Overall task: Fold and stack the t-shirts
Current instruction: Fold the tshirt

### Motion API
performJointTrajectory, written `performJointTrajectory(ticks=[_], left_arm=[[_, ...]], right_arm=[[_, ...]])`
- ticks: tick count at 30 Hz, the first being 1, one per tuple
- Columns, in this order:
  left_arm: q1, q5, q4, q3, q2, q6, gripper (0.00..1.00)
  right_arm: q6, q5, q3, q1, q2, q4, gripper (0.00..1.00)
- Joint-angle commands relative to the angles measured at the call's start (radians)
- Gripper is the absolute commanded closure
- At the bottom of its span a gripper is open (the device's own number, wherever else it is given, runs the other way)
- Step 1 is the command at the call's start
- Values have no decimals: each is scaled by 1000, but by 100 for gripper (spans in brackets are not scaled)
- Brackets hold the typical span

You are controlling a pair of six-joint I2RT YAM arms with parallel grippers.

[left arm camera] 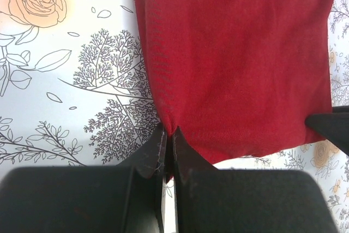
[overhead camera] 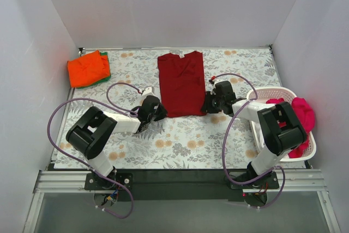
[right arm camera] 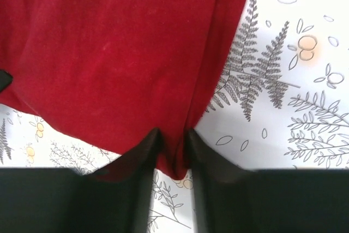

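Observation:
A dark crimson t-shirt (overhead camera: 181,83) lies flat in a long strip at the middle of the table, collar at the far end. My left gripper (overhead camera: 161,112) sits at its near left corner. In the left wrist view that gripper (left arm camera: 169,132) is shut on the hem of the crimson t-shirt (left arm camera: 240,64). My right gripper (overhead camera: 208,105) is at the near right corner, and the right wrist view shows its jaws (right arm camera: 172,135) closing around a bunched fold of the crimson cloth (right arm camera: 109,53). A folded orange t-shirt (overhead camera: 86,68) rests on a green one (overhead camera: 104,58) at the far left.
A white basket (overhead camera: 272,90) at the right edge holds magenta-pink t-shirts (overhead camera: 302,112). The table carries a floral-print cover (overhead camera: 180,140). White walls close in the left, far and right sides. Cables loop from both arms.

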Motion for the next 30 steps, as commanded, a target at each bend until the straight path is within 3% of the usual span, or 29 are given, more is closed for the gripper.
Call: performJointTrajectory(ticks=[1, 4, 12, 17, 25, 30], left_arm=[[-9, 12, -191, -44, 13, 38, 100], [-9, 33, -191, -52, -1, 42, 100], [-27, 90, -224, -163, -188, 32, 100], [-110, 131, -292, -223, -298, 19, 100], [-222, 249, -393, -257, -507, 1, 100], [-259, 329, -522, -236, -655, 28, 100]], right_arm=[[-1, -24, -25, 1, 18, -4, 80], [-12, -55, -56, 2, -4, -4, 98], [-23, -58, -188, 42, -246, -109, 99], [-40, -76, -255, 62, -430, -246, 99], [-107, -142, -231, 79, -587, -533, 99], [-110, -179, -150, 161, -620, -702, 99]])
